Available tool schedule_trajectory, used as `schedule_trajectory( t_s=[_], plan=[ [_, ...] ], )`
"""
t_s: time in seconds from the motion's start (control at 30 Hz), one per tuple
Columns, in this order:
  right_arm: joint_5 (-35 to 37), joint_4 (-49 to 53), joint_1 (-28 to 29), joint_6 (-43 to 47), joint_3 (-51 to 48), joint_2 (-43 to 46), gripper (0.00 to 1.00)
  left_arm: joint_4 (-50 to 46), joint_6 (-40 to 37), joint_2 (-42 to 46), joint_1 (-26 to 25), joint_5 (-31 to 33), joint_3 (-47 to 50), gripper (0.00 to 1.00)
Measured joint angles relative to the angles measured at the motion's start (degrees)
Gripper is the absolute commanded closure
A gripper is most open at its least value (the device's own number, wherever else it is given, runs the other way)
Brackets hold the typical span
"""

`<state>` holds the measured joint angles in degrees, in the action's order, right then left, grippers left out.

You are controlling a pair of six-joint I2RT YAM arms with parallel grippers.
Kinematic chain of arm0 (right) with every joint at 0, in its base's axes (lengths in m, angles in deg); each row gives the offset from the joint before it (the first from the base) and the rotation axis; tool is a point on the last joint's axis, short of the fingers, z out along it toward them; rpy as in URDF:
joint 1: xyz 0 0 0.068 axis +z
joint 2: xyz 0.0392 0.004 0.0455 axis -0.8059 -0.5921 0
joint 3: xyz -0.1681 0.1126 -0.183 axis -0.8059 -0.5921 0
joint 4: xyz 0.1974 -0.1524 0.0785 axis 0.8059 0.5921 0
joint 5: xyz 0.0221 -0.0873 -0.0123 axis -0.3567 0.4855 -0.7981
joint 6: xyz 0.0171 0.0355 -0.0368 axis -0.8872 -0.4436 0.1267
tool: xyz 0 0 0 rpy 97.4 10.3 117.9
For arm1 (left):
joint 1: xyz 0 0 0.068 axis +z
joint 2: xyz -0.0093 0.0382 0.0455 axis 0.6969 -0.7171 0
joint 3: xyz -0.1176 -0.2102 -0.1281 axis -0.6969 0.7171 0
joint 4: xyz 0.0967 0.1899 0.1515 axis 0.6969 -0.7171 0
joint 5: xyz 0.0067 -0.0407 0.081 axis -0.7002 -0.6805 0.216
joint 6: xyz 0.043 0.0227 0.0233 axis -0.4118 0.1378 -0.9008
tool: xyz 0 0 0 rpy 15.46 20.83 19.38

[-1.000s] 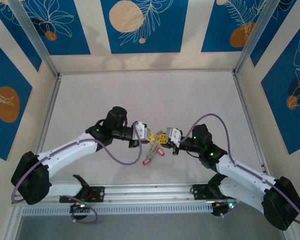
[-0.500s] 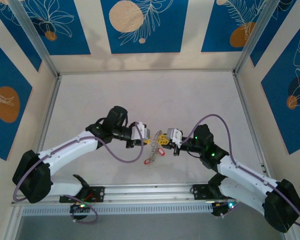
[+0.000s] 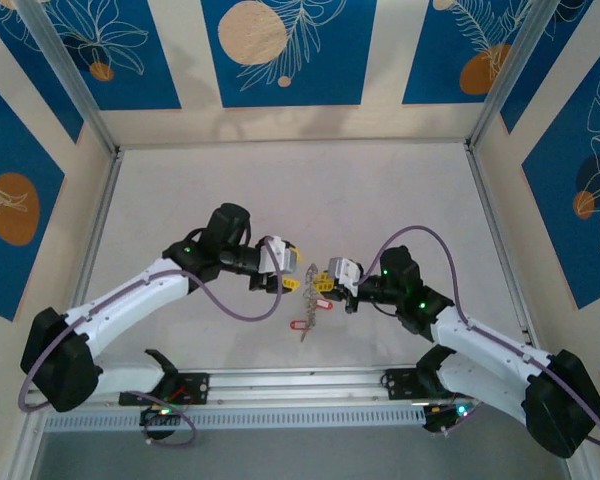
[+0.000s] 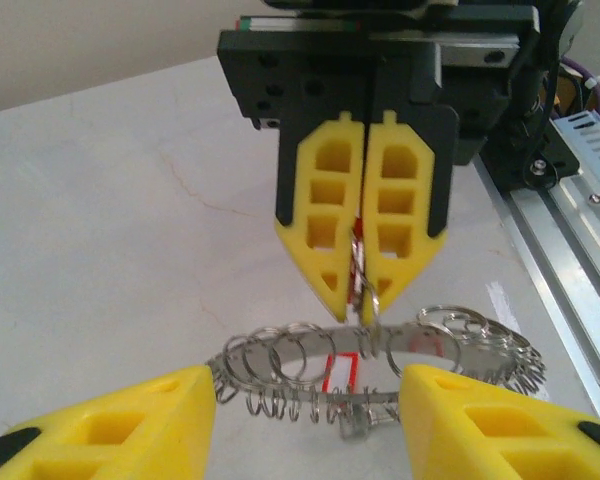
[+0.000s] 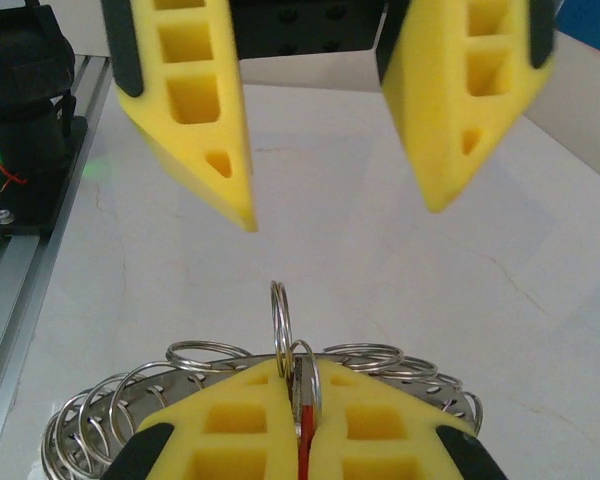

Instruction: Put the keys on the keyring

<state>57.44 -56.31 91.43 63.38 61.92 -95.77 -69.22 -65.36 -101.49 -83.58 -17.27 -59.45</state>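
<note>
Pinching hard, the right jaws are clenched on a small wire loop that stands up from the keyring (image 5: 210, 362). A thin red strip (image 5: 305, 437) shows in the seam between their yellow fingers (image 5: 235, 422); whether that strip belongs to one of the keys I cannot tell. Directly opposite, the left jaws stand released, their two yellow fingers (image 5: 195, 120) spread well apart with nothing between them, tips pointing at the clenched pair. The keyring (image 4: 280, 352) hangs under the right jaws as a silvery band crowded with small wire loops, and it sits just beyond the tips of the left jaws without touching either finger. Through its hole the left wrist view shows a red-edged tag (image 4: 342, 372) just beneath it. From above, the ring (image 3: 313, 297) lies between the two jaws near the middle of the table (image 3: 280, 190). A red key head (image 3: 300, 325) sits a little nearer the rail (image 3: 300, 385); I cannot tell whether it rests on the table or dangles. The left arm (image 3: 130, 295) and right arm (image 3: 480, 345) reach inward from their bases.
</note>
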Motion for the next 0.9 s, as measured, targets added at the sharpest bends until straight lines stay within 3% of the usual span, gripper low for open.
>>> schedule_trajectory(
  t_s=[0.4,0.67,0.9],
  plan=[
    [3.13,1.27,0.92,0.39,2.27,-3.41,1.00,-0.83,2.84,-4.87,-1.88,0.63,-0.61,0.52],
    [3.96,1.27,1.09,0.39,2.36,-3.87,1.00,-1.49,3.89,-5.73,-2.75,3.93,-1.36,0.71],
    [5.22,1.29,1.99,0.46,2.38,-4.11,1.00,-2.47,3.69,-5.73,-3.74,6.99,-1.60,0.77]
  ],
)
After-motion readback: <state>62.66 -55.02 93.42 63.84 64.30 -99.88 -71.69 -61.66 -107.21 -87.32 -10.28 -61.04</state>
